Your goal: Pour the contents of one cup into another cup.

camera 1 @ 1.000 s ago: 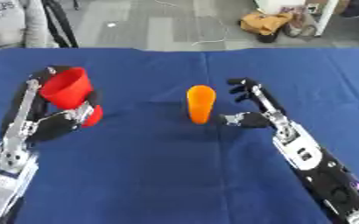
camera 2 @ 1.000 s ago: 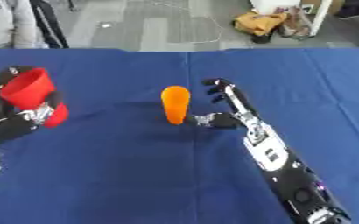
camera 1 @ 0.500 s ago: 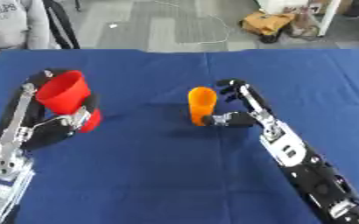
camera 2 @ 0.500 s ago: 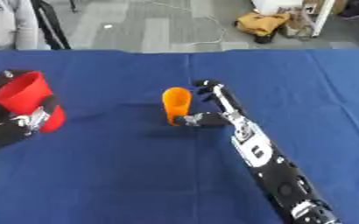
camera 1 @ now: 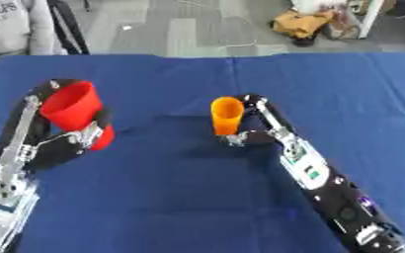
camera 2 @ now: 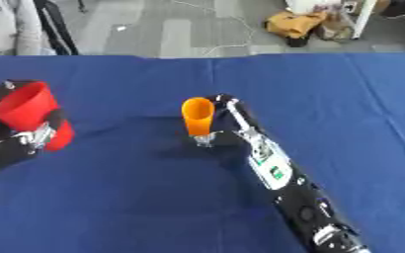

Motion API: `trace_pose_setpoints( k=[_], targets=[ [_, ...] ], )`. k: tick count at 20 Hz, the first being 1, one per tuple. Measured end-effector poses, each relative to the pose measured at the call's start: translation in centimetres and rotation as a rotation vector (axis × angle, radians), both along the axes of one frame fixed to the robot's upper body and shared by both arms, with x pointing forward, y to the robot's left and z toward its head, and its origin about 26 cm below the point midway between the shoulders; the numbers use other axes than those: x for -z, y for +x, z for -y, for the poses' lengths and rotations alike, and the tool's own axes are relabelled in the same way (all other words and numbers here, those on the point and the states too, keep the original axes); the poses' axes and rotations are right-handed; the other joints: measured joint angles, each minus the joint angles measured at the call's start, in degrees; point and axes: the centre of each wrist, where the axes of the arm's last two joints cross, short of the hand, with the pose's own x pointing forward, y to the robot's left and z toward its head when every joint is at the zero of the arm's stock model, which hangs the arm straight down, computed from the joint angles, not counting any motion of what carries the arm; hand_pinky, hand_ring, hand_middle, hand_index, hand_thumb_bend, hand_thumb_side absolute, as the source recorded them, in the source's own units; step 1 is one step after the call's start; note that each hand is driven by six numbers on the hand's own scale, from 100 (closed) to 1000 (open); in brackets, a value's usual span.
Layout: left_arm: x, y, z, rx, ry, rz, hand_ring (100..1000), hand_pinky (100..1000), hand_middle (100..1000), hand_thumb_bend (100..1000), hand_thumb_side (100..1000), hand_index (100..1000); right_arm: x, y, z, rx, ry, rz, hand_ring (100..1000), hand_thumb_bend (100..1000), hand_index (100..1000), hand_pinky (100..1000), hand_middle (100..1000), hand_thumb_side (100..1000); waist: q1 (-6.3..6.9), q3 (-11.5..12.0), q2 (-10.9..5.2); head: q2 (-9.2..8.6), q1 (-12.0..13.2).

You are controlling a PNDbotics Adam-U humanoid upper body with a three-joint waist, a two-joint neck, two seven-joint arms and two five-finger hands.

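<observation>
My left hand (camera 1: 63, 143) is curled with the arm raised; my right hand (camera 1: 256, 129) reaches in, fingers bent.

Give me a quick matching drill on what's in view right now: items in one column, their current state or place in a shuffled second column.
Items:
1. Red plastic cup
2. Narrow orange cup
3. Left hand
4. Right hand

States:
A. At the orange cup's side, fingers around it
B. Standing upright on the blue tablecloth, near the middle
C. Lifted and tilted, at the left side
D. Wrapped round the red cup

Pairs: 1-C, 2-B, 3-D, 4-A
</observation>
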Motion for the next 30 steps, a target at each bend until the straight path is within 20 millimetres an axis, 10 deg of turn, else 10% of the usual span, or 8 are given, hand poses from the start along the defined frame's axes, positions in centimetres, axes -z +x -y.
trace_pose_setpoints(
  k=[14, 24, 30],
  targets=[
    [-0.1, 0.1, 0.5, 0.013, -0.001, 0.000, 236, 100, 353, 401, 295, 690, -0.3, 0.5, -1.8, 0.025, 0.032, 0.047, 636, 1000, 674, 569, 637, 394, 0.08, 0.36, 0.74, 0.00, -0.71],
    [0.0, 0.1, 0.7, 0.015, -0.002, -0.003, 236, 100, 354, 397, 298, 690, -0.1, 0.4, -2.5, 0.130, 0.106, 0.100, 436, 699, 397, 444, 390, 130, 0.16, 0.57, 0.91, 0.00, -0.79],
    [0.2, 0.1, 0.7, 0.010, -0.001, -0.009, 231, 100, 354, 390, 300, 685, -0.3, 0.2, -2.4, 0.200, 0.176, 0.127, 399, 615, 355, 428, 350, 156, -0.01, 0.26, 0.90, 0.00, -0.79]
  ],
)
